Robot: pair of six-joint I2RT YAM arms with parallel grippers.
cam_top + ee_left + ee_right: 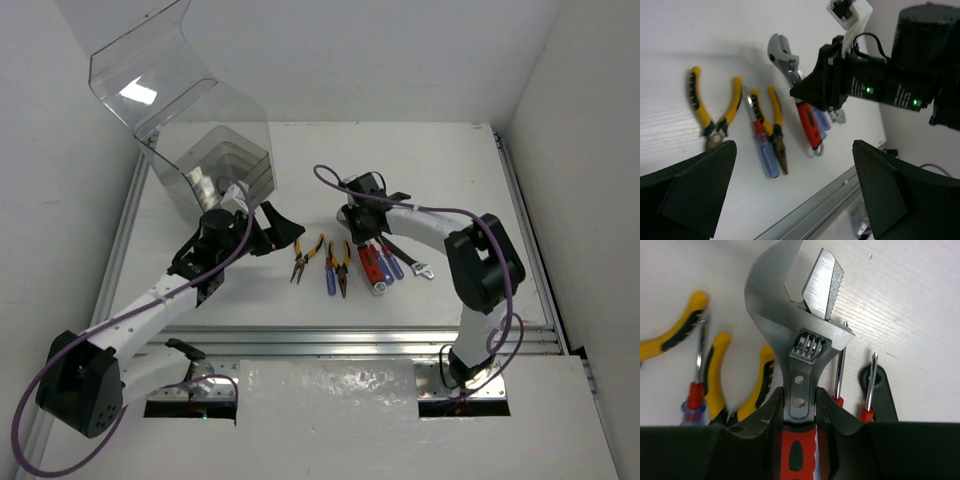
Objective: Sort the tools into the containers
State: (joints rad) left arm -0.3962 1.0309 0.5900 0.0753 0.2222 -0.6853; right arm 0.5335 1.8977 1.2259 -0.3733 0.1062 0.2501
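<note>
- Right jaws are clenched on the adjustable wrench (799, 365), one finger pressed to each side of its neck just above the red handle (797, 456); the silver head points away from them.
- Whether the wrench has left the counter (440, 180) I cannot tell; it looks flat or barely raised.
- Just right of these jaws lie two blue-handled screwdrivers (388, 262), and beyond them a black-handled tool (408, 256), all on the counter.
- Just left of these jaws lie one pair of yellow-handled pliers (774, 127) and a third blue-handled screwdriver (762, 147) touching it; the other yellow pliers (710, 107) sit a little further left.
- Left jaws, further left again, are spread wide and hold nothing, hovering above the counter and facing the row of tools.
- Farthest from both jaws, behind the left ones, stands the clear container (245, 135) with stacked trays inside.
- Something shiny shows through its wall; whether that is a tool or tray I cannot tell.
- My judgement: sorting has hardly begun. One tool is gripped, six lie unsorted, and every one needs carrying across to the container.
</note>
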